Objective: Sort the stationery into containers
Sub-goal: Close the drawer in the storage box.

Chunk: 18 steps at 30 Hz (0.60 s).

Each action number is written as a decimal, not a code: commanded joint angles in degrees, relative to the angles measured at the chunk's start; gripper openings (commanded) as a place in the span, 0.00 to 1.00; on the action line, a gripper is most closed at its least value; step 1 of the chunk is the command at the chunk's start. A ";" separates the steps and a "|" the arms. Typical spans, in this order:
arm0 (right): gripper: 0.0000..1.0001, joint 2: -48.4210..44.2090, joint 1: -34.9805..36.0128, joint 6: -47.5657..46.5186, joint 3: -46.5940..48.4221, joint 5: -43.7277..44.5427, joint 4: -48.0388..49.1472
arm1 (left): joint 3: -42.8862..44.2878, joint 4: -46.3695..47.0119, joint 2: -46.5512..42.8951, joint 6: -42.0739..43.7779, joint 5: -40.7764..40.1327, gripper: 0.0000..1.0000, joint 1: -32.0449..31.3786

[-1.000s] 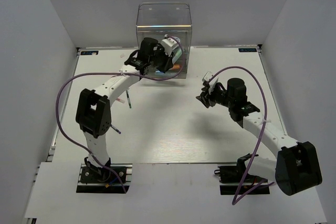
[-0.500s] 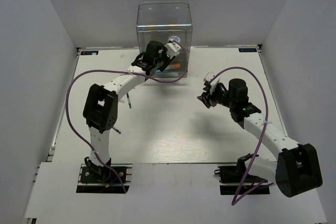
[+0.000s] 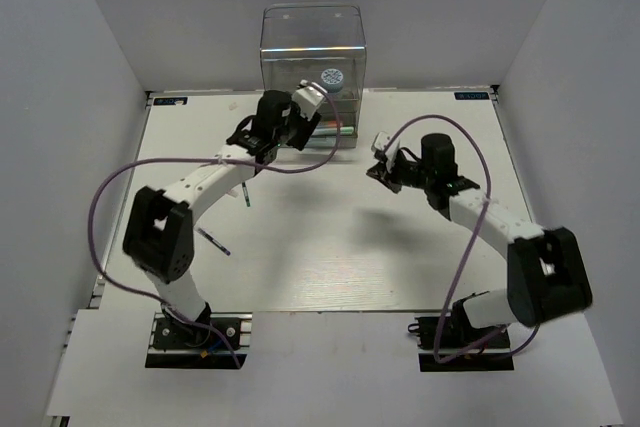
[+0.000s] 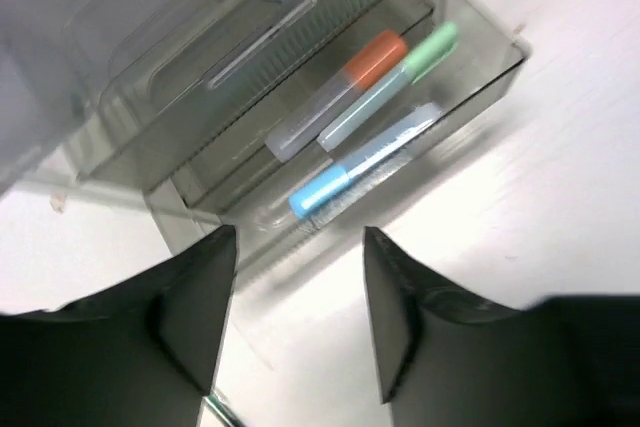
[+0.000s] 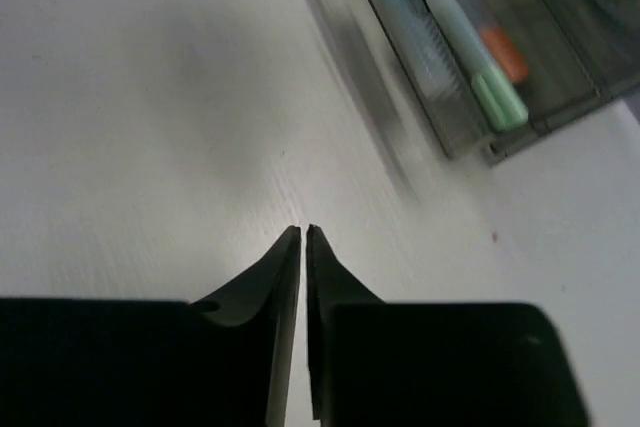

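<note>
We found the tall transparent plastic cabinet [image 3: 312, 37] standing at the far edge of the white surface [image 3: 330, 257]. Its lowest clear drawer [image 4: 480, 87] was pulled out towards the arms, presumably so that long items could be laid in flat. Three lay there side by side: a clear orange-capped tube [image 4: 335, 97], a green-capped tube [image 4: 395, 77] against it, and a light-blue-ended tube [image 4: 345, 172] nearest the drawer's front. A round blue-and-white patterned roll [image 3: 332, 78] sat higher up inside the cabinet, above the drawer stack. A thin teal-and-pink pen [image 3: 245, 194] lay out on the surface beside the left arm, not yet sorted in our judgement. The left arm was stretched far forward, and the left tool [image 4: 297, 247] hung just before the open drawer, tilted down at it. Its fingers were spread wide and held nothing. The right arm was bent at the elbow and reached in from the right. The right tool [image 5: 303, 235] was well above bare surface near the drawer's corner, its fingers all but together with nothing between them.
</note>
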 commanded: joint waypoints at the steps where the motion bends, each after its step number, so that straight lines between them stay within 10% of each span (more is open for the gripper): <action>1: 0.09 8.68 0.31 -7.03 8.74 -10.00 1.13 | -4.95 2.54 -11.34 -10.99 1.06 0.61 0.18; 7: 0.08 27.47 1.80 -18.45 28.69 -12.41 -13.41 | -25.40 7.71 -30.41 -28.48 -2.90 0.53 0.71; 18: 0.08 42.18 6.64 -21.37 44.97 3.21 -14.97 | -51.35 11.94 -50.90 -59.16 -12.30 0.84 0.71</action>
